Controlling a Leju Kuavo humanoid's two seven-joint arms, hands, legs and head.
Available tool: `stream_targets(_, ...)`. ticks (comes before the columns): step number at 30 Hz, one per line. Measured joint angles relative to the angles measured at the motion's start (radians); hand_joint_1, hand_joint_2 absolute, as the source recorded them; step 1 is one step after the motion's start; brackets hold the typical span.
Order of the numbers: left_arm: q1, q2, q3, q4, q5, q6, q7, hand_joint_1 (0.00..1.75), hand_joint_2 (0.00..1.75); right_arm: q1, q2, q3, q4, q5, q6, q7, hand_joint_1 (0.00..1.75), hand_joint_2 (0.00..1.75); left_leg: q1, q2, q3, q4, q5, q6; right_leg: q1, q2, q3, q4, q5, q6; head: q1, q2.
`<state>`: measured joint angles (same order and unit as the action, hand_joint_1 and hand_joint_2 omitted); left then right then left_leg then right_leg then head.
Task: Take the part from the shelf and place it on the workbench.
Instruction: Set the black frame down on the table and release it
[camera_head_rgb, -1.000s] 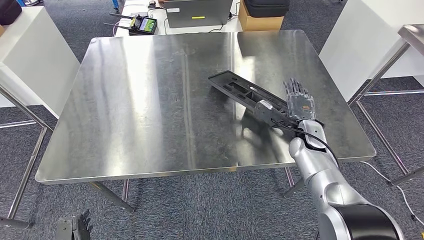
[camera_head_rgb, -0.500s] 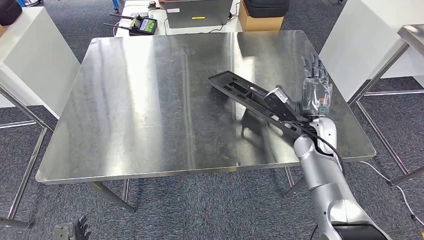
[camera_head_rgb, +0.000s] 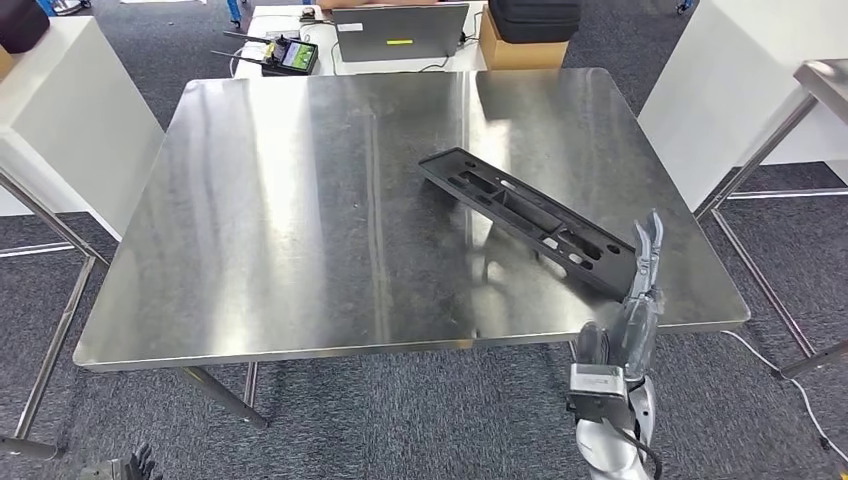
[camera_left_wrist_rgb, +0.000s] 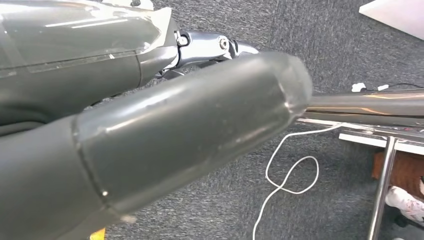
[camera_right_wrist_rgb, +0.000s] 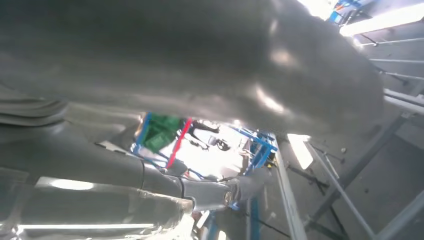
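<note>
The long black moulded plastic part (camera_head_rgb: 527, 217) lies flat on the shiny steel workbench (camera_head_rgb: 300, 200), slanting toward its near right corner. My right hand (camera_head_rgb: 640, 290) is empty, fingers straight and apart, at the near edge just beside the part's end. I should draw straight off (no sideways sweep) — clipping that end would skew it.

The part (camera_head_rgb: 530, 220) is black on a brushed silver table (camera_head_rgb: 300, 220). The right hand (camera_head_rgb: 640, 300) is grey. Grey speckled carpet (camera_head_rgb: 400, 420); a white cable (camera_left_wrist_rgb: 287, 170).
</note>
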<state>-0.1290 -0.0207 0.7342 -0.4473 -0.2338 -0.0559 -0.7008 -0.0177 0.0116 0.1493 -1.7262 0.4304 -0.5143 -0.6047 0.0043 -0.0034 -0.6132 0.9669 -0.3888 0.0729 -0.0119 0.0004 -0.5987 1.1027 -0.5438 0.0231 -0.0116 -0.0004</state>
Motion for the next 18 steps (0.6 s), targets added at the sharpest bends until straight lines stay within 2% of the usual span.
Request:
stream_targets(2,0.0,-0.001,0.009,0.0,0.008,-0.002,0.0,0.0,0.0,0.03,0.007,-0.003,-0.014,-0.031,0.011,-0.006,0.0,0.0,0.001,0.001,-0.004,0.0,0.003,-0.002,-0.005,0.0,-0.049,0.117,-0.054,0.0,0.001,0.0)
stream_targets(3,0.001,-0.003,0.015,0.0,0.011,-0.003,0.0,0.0,0.0,0.043,0.011,-0.007,-0.018,-0.045,0.018,-0.007,0.0,0.0,0.003,0.001,-0.007,0.001,0.005,-0.005,-0.009,0.0,-0.054,0.139,-0.06,0.007,0.001,0.0)
stream_targets(4,0.002,-0.004,0.021,-0.001,0.012,-0.003,0.0,0.0,0.0,0.054,0.016,-0.014,-0.021,-0.058,0.026,-0.007,0.0,0.0,0.005,0.001,-0.011,0.002,0.008,-0.01,-0.014,0.0,-0.038,0.122,-0.052,0.019,0.002,0.0)
stream_targets(6,0.009,-0.006,0.033,-0.005,0.013,-0.004,0.0,0.0,0.0,0.068,0.026,-0.036,-0.026,-0.085,0.047,-0.009,0.0,0.0,0.011,0.001,-0.02,0.011,0.012,-0.022,-0.027,-0.002,0.041,-0.007,-0.012,0.044,0.002,0.0)
stream_targets(7,0.014,-0.007,0.04,-0.011,0.014,-0.008,0.0,0.0,0.0,0.075,0.032,-0.049,-0.028,-0.1,0.058,-0.01,0.0,0.0,0.012,0.001,-0.026,0.017,0.013,-0.03,-0.028,-0.002,0.076,-0.059,0.009,0.052,0.004,0.0)
stream_targets(8,0.021,-0.008,0.048,-0.018,0.019,-0.017,0.0,0.0,0.0,0.082,0.039,-0.063,-0.029,-0.113,0.069,-0.011,0.0,0.0,0.011,0.0,-0.029,0.025,0.012,-0.038,-0.028,-0.001,0.095,-0.094,0.021,0.052,0.005,0.0)
stream_targets(10,0.035,-0.011,0.066,-0.033,0.031,-0.042,0.0,0.0,0.0,0.095,0.052,-0.093,-0.03,-0.134,0.088,-0.015,0.0,0.0,0.008,-0.001,-0.034,0.038,0.012,-0.049,-0.024,0.005,0.094,-0.093,0.028,0.036,0.006,0.0)
stream_targets(12,0.049,-0.014,0.083,-0.046,0.036,-0.058,0.0,0.0,0.0,0.104,0.064,-0.118,-0.03,-0.142,0.105,-0.016,0.0,0.0,0.013,-0.001,-0.041,0.052,0.004,-0.057,-0.029,0.006,0.083,-0.09,0.027,0.015,0.002,0.0)
stream_targets(13,0.056,-0.017,0.091,-0.053,0.034,-0.061,0.0,0.0,0.0,0.107,0.07,-0.129,-0.029,-0.142,0.113,-0.017,0.0,0.0,0.017,0.0,-0.048,0.069,-0.018,-0.061,-0.03,0.006,0.079,-0.089,0.032,0.006,0.0,0.0)
stream_targets(14,0.062,-0.019,0.098,-0.059,0.029,-0.062,0.0,0.0,0.0,0.108,0.075,-0.139,-0.029,-0.14,0.12,-0.017,0.0,0.0,0.02,0.001,-0.06,0.107,-0.057,-0.065,-0.028,0.005,0.073,-0.089,0.038,-0.004,-0.002,0.0)
stream_targets(16,0.07,-0.026,0.112,-0.07,0.012,-0.065,0.0,0.0,0.0,0.11,0.085,-0.157,-0.025,-0.135,0.132,-0.017,0.0,0.0,0.021,0.001,-0.092,0.225,-0.156,-0.07,-0.02,0.002,0.061,-0.088,0.051,-0.017,-0.003,0.0)
stream_targets(17,0.072,-0.029,0.119,-0.076,0.002,-0.066,0.0,0.0,0.0,0.111,0.089,-0.164,-0.023,-0.134,0.137,-0.018,0.0,0.0,0.022,0.001,-0.104,0.283,-0.189,-0.071,-0.016,0.001,0.053,-0.088,0.057,-0.02,-0.003,0.0)
stream_targets(18,0.075,-0.033,0.127,-0.08,-0.006,-0.067,0.0,0.0,0.0,0.111,0.093,-0.17,-0.019,-0.134,0.139,-0.019,0.0,0.0,0.022,0.001,-0.103,0.315,-0.203,-0.07,-0.012,0.0,0.046,-0.088,0.062,-0.022,-0.003,0.0)
